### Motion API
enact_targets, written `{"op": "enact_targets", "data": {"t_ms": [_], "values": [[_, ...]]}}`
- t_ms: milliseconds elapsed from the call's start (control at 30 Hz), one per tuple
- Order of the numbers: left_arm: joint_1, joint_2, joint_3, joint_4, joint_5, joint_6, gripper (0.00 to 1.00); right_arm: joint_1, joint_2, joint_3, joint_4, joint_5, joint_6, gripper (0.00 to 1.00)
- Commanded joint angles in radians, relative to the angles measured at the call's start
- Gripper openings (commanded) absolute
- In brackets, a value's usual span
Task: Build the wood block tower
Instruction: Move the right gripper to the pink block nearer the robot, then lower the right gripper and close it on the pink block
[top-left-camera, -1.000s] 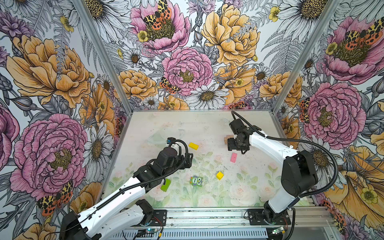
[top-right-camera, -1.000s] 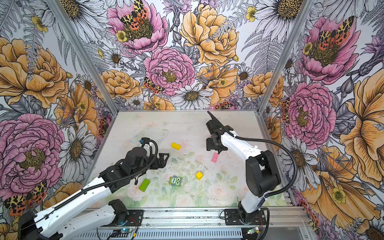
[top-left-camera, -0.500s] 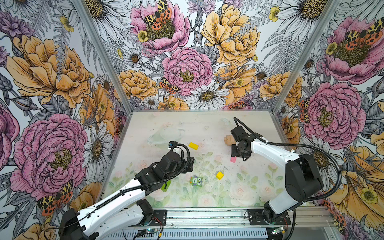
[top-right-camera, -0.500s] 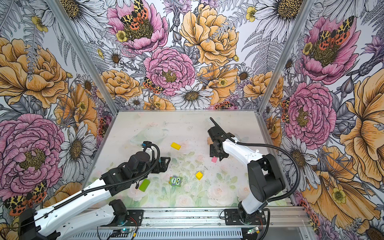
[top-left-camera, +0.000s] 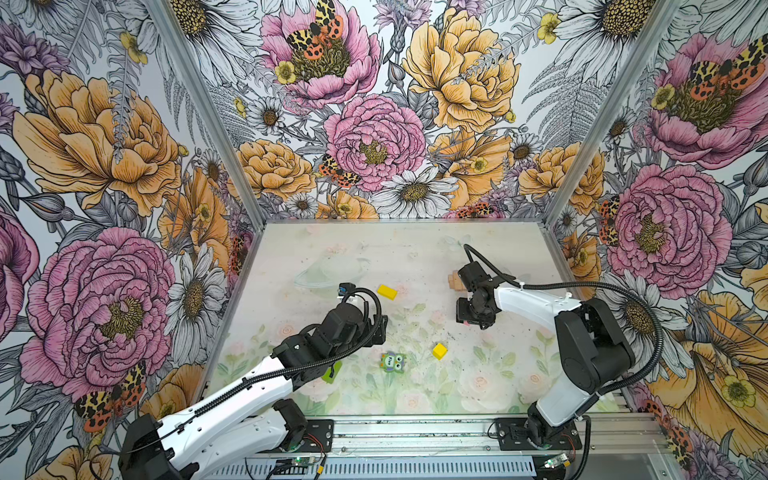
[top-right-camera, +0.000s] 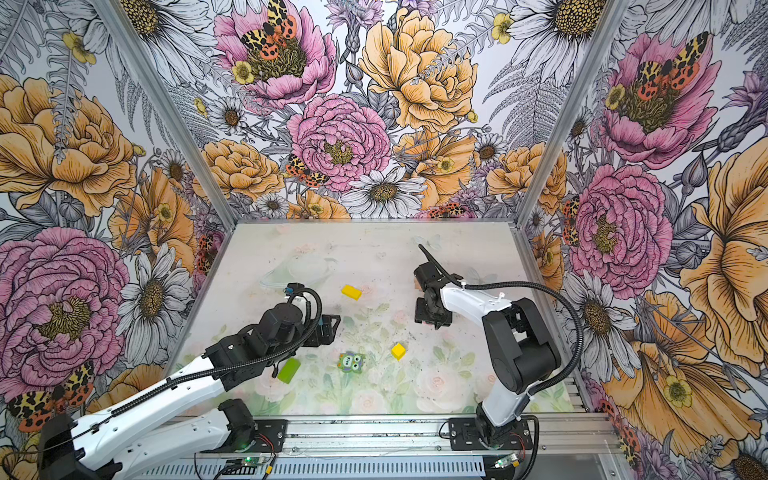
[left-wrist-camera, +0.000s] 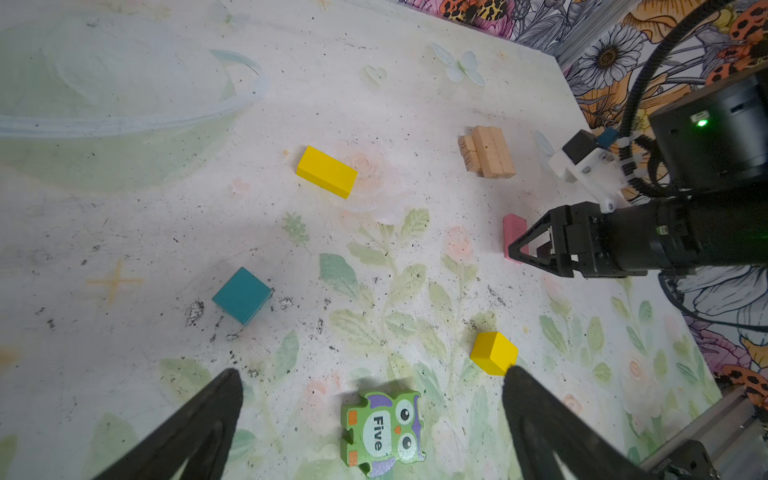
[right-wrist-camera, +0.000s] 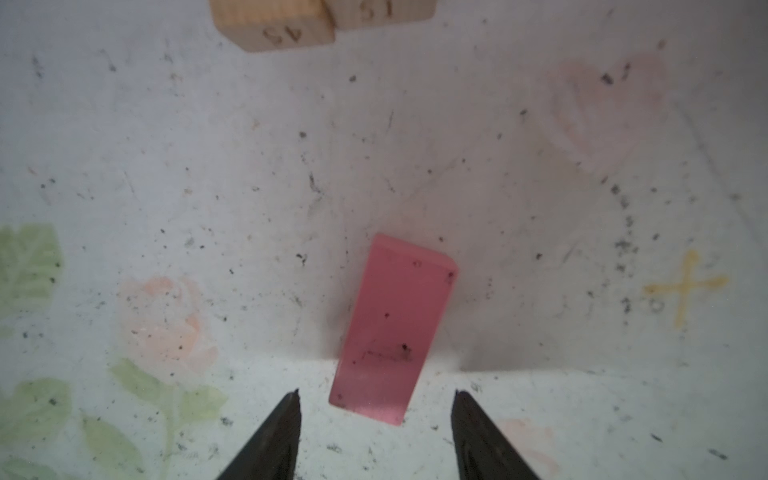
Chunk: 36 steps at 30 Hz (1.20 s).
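**Hidden and cropped**

In both top views the left arm (top-left-camera: 266, 376) covers the small teal wooden cube (left-wrist-camera: 242, 295) and, in a top view, half the lime-green wooden block (top-left-camera: 334, 368). The flat pink wooden block (right-wrist-camera: 395, 328) is all but lost there beneath the right gripper (top-left-camera: 471, 321). The right wrist view's edge crops the stack of numbered tan wooden bars (right-wrist-camera: 274, 23).

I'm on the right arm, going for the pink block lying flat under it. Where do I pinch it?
Pinch the pink block across its two long sides, near mid-length, from straight above. It lies flat and narrow; the open right gripper straddles only its near end, so probably slide forward first. It sits slightly skewed to the jaws; a small wrist twist should square them.
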Motion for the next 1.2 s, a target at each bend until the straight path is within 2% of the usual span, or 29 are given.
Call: {"op": "enact_targets", "data": {"t_ms": [0, 233, 667, 800, 1033, 1167], "values": [[0.007, -0.016, 0.006, -0.011, -0.026, 0.021, 0.99, 0.016, 0.012, -0.011, 0.054, -0.034, 0.028, 0.6], [0.008, -0.043, -0.007, -0.025, -0.026, 0.02, 0.99, 0.034, 0.064, 0.009, 0.092, -0.059, 0.037, 0.61], [0.055, -0.114, -0.038, -0.057, -0.02, 0.018, 0.99, 0.087, 0.166, 0.167, 0.082, -0.099, 0.032, 0.62], [0.068, -0.122, -0.041, -0.06, -0.011, 0.02, 0.99, 0.097, 0.129, 0.188, 0.018, -0.048, 0.02, 0.62], [0.08, -0.106, -0.035, -0.053, -0.006, 0.028, 0.99, 0.092, 0.044, 0.208, -0.108, 0.109, -0.02, 0.68], [0.081, -0.094, -0.029, -0.049, 0.001, 0.029, 0.99, 0.075, 0.057, 0.218, -0.116, 0.123, -0.044, 0.71]]}}
